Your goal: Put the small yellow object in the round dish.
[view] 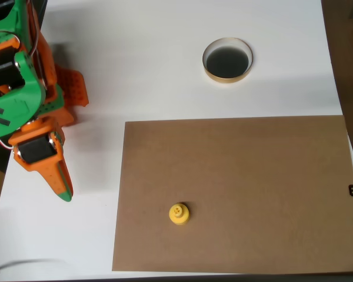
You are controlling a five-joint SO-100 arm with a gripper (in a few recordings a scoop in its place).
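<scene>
Sitting upright on the brown board (235, 194) near its front edge, the yellow piece (179, 214) is well apart from the dish (227, 60) by the surface's (141, 59) far edge. At the left edge, the pincer (63, 189) looks closed and empty.

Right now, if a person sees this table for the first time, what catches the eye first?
Probably the orange and green robot arm at the left edge, its hand hanging over the white table. Next comes the small yellow object, alone on the lower part of the brown board. The round dish, dark inside, sits on the table above the board.
</scene>
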